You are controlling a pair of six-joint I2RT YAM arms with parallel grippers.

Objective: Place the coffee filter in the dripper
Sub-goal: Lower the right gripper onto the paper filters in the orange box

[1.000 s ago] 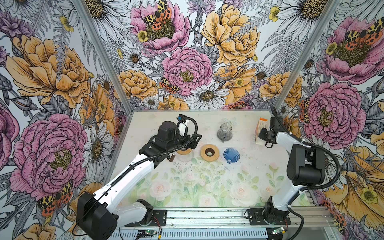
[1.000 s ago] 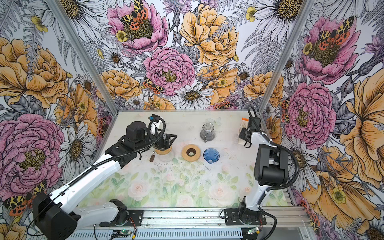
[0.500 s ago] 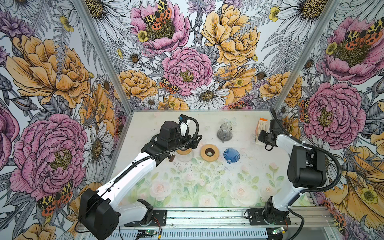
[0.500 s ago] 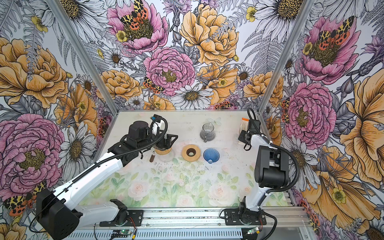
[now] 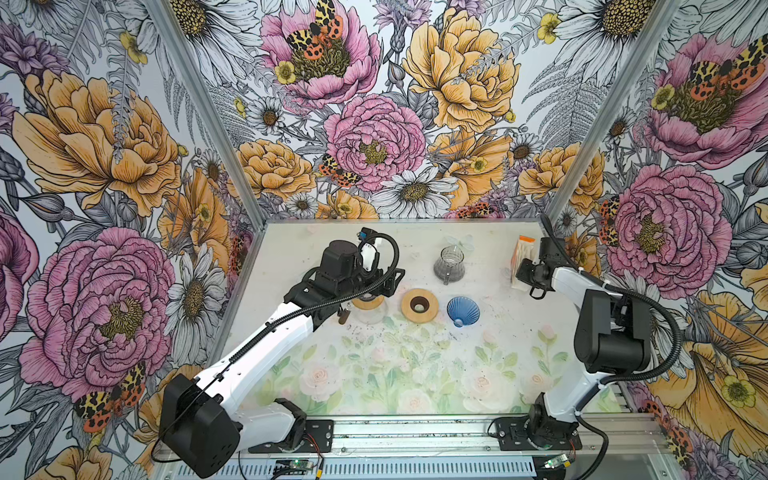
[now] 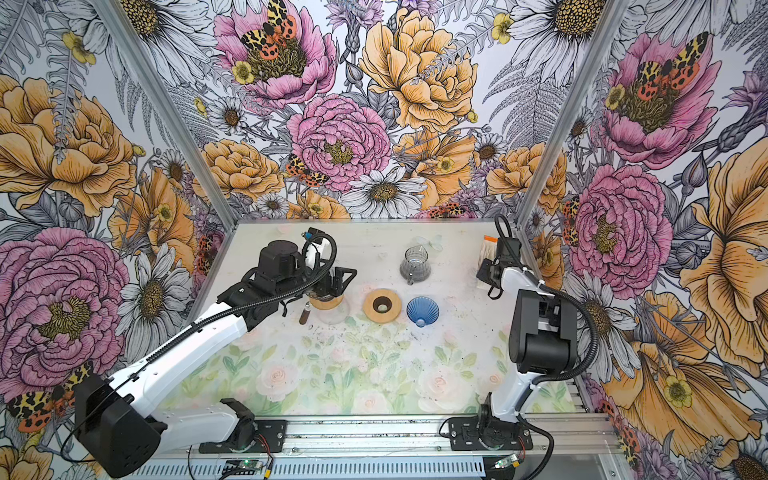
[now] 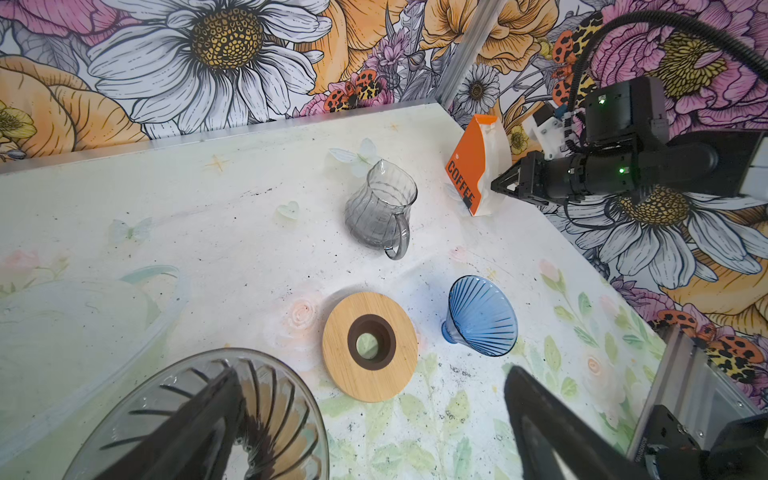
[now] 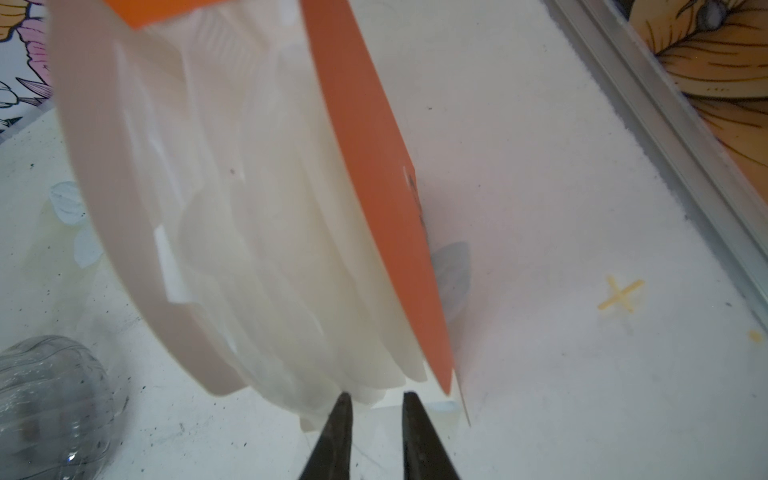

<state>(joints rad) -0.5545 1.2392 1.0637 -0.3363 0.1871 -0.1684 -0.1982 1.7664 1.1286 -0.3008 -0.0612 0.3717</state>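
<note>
The right gripper (image 8: 376, 401) shows its two dark fingers a narrow gap apart. Their tips sit at the lower edge of a fanned stack of white paper coffee filters (image 8: 249, 216), and we cannot tell whether either tip touches a sheet. The filters stand upright in an orange card holder printed COFFEE (image 7: 464, 166). In both top views the holder sits at the far right of the tabletop, near the back corner, well apart from both drippers.

At centre-left in both top views, the left gripper (image 7: 372, 374) has its jaws spread wide above a clear glass cone dripper with a wooden collar (image 5: 369, 307). In the left wrist view we see one finger (image 7: 195, 419) crossing the dripper's ribbed bowl while the other stands off to its side, with nothing clamped between them.

Just right of that dripper in a top view, a round wooden ring with a dark centre hole (image 5: 419, 305) lies flat. Just beside the ring is a blue ribbed glass cone dripper (image 5: 462, 311), tipped on its side. Behind them, toward the back of the frame, a smoke-grey glass carafe with a handle (image 5: 449, 266) stands upright, between the ring and the filter holder. All of it rests on a pale floral-print tabletop (image 5: 415, 374) flecked with dark specks.
</note>
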